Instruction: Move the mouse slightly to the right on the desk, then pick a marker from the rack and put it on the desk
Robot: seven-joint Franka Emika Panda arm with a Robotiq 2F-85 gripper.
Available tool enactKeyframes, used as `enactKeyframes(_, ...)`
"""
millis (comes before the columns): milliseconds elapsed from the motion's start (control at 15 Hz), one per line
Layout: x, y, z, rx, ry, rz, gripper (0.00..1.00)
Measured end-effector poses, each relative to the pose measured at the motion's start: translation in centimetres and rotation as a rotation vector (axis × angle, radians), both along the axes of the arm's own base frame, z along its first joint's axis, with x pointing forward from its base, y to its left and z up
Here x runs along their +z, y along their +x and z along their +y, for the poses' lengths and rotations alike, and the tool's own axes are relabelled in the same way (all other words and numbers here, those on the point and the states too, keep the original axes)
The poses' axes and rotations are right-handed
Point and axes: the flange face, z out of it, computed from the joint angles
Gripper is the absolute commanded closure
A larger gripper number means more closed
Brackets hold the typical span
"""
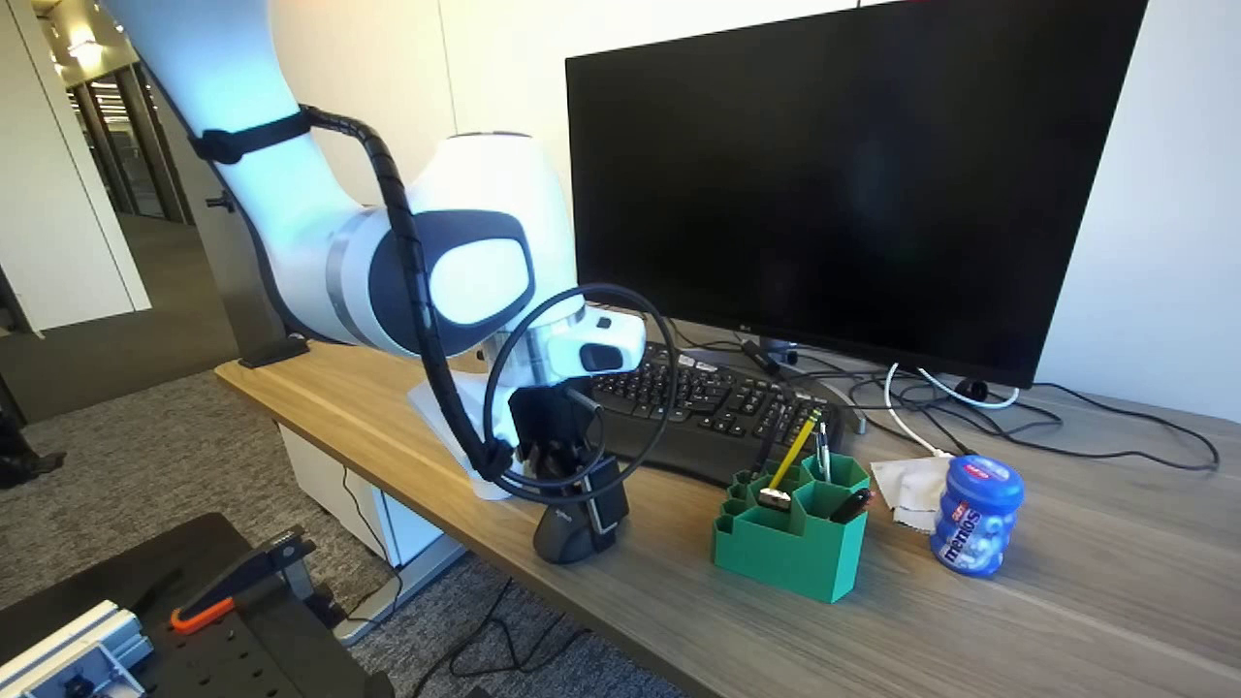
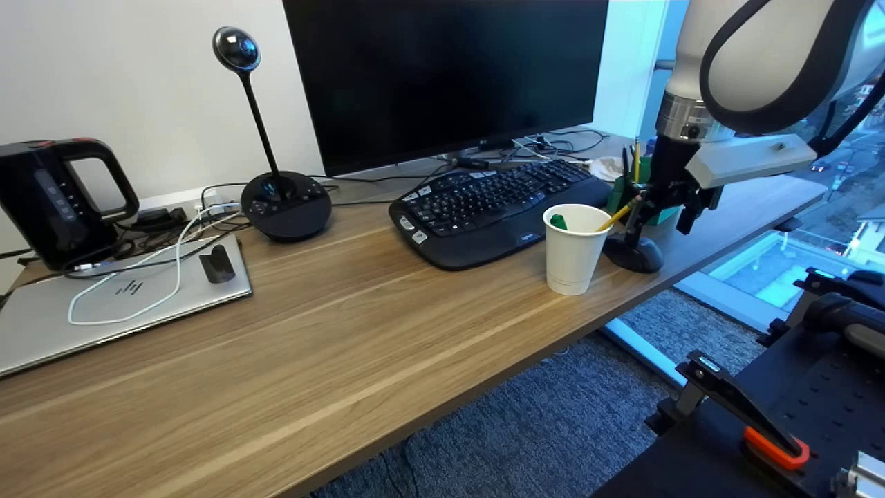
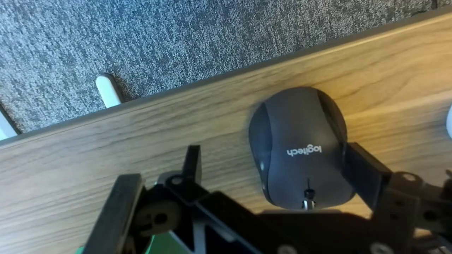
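In the wrist view the dark grey mouse (image 3: 300, 137) lies between the spread fingers of my gripper (image 3: 272, 151). The right-hand finger (image 3: 365, 173) meets or overlaps the mouse's side, while a gap of wood separates the left-hand finger from it. An exterior view has the mouse (image 1: 562, 535) near the front edge of the desk (image 1: 679, 591), partly hidden by the gripper. Beside it stands the green rack (image 1: 787, 557), holding a yellow pencil, a silver pen, a dark upright stick (image 1: 769, 441) and a leaning black pen (image 1: 851, 505). Which of the dark ones is the marker, I cannot tell.
A white paper cup (image 2: 570, 257) with a green-tipped stick stands close to the mouse. Behind lie the black keyboard (image 2: 498, 207) and the monitor (image 2: 449, 76). A blue jar (image 1: 977, 519) sits past the rack. A laptop (image 2: 41, 325) rests at the far end.
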Motion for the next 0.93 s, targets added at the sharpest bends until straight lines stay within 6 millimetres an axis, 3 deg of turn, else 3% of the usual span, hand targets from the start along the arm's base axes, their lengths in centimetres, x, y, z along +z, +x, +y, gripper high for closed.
enactKeyframes(933,-0.2,1.0,1.7,-0.026,0.025,-0.022,0.00)
